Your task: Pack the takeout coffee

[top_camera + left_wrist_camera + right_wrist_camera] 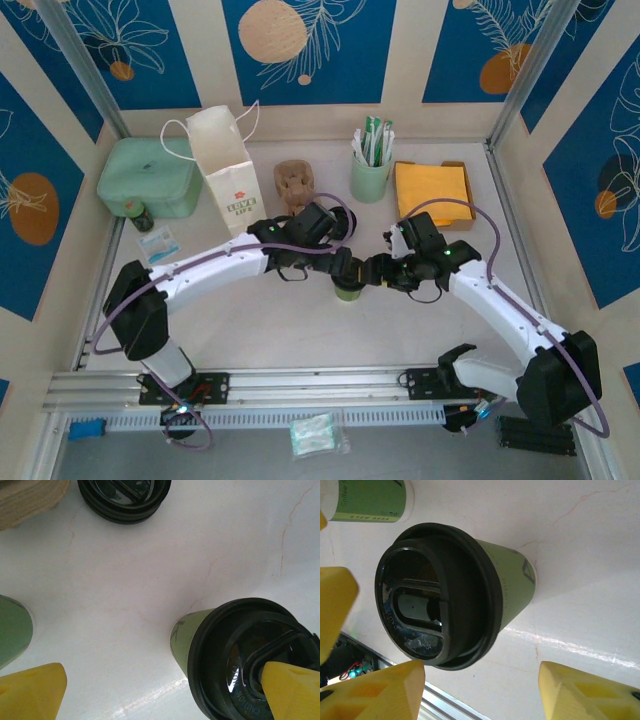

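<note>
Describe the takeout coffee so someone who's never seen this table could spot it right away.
On the white table, look near the middle, well in front of the white paper bag. The takeout coffee is the short olive-green paper cup there; unlike the mint-green cup of sachets at the back, it wears a round black lid.

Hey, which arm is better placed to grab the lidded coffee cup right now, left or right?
Probably the right. The takeout coffee stands just ahead of the right gripper's open jaws, roughly in line. The left gripper has it off to one side, one finger overlapping the lid.
</note>
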Robot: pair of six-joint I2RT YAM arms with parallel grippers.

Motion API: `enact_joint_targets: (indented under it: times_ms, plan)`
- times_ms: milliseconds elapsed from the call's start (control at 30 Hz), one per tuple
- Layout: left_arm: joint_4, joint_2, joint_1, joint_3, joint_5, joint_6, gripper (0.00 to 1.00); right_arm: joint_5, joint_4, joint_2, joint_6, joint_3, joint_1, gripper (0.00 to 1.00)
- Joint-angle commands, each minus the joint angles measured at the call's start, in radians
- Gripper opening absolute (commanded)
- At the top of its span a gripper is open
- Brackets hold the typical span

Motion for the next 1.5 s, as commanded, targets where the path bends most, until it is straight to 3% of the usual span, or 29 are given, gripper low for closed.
enact_joint_targets:
  times_ms: [0,267,867,1467]
  plan:
    - [-0.005,0.018,0.008,0.013,0.022,0.026,0.99,-0.005,0.021,0.030,0.022,0.007,0.019,0.62]
    - [0.009,0.018,0.012,-0.027,0.029,0.014,0.99,0.027,0.004,0.068,-0.019,0.023,0.012,0.60]
    - [0.087,-0.048,-0.004,-0.130,0.137,-0.037,0.99,0.026,-0.013,0.140,-0.104,0.090,-0.128,0.59]
    - [0.076,-0.030,0.000,-0.085,0.055,-0.043,0.99,-0.025,-0.017,0.080,-0.078,0.084,-0.102,0.59]
